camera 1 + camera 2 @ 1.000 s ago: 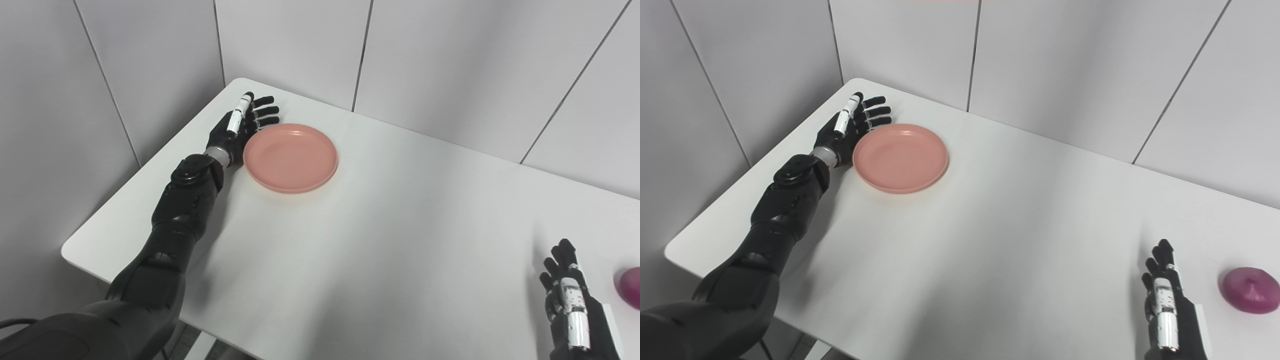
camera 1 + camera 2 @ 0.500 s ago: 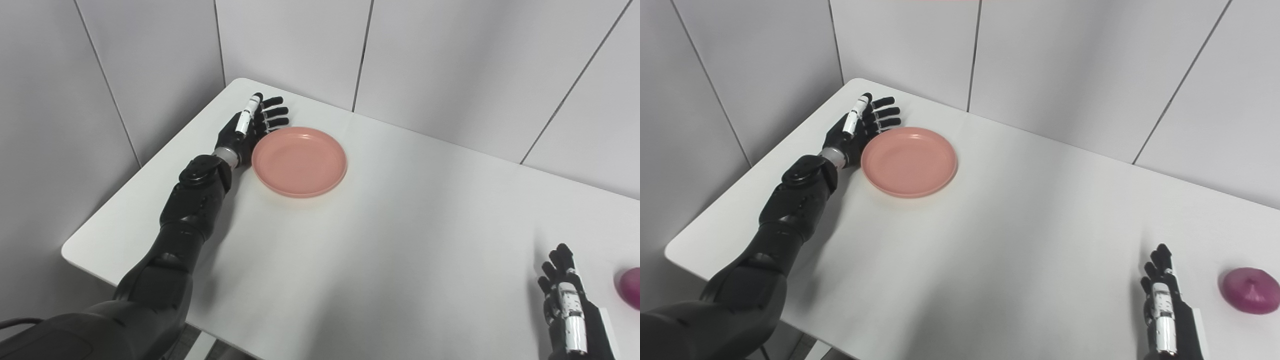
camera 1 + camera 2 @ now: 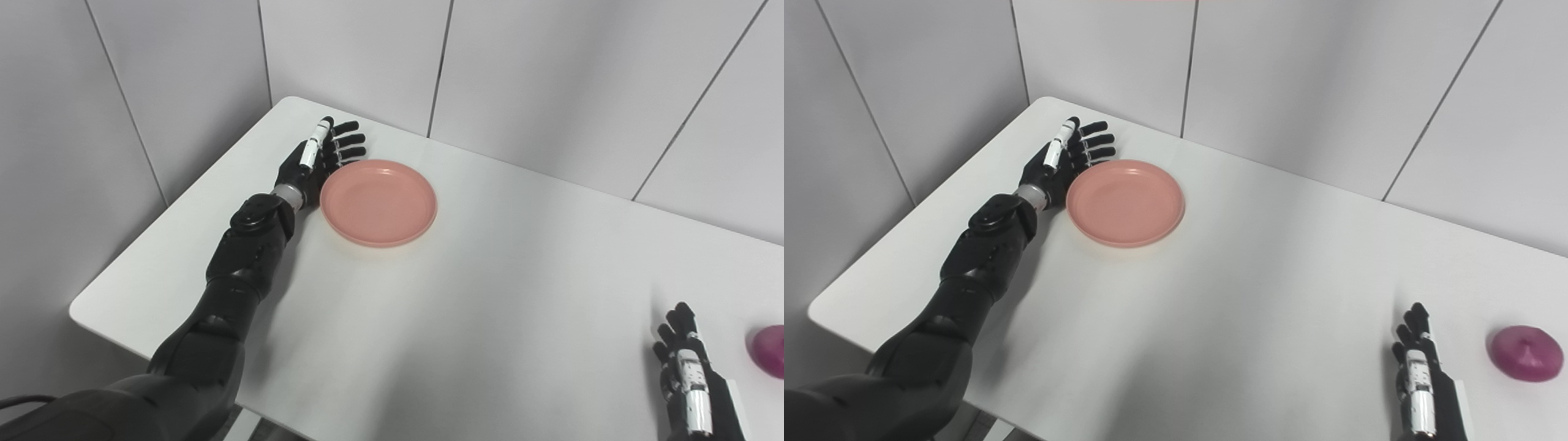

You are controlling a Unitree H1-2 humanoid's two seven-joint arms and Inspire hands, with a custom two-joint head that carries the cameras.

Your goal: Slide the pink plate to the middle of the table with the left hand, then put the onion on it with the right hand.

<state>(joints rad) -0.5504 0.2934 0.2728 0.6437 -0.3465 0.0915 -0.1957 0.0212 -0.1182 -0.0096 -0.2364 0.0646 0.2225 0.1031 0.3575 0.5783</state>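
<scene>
The pink plate lies flat on the white table, in its far left part. My left hand is open, fingers straight, and rests edge-on against the plate's left rim. The purple onion sits near the table's right front; only its edge shows in the left eye view. My right hand is open and empty, held low at the front, a little left of the onion and apart from it.
Grey panelled walls close in the table at the back and on the left. The table's left corner and front edge are near my left arm.
My left hand has pushed the plate to the right and slightly nearer, staying against its left rim. My right hand has sunk a little toward the bottom edge. The onion has not moved.
</scene>
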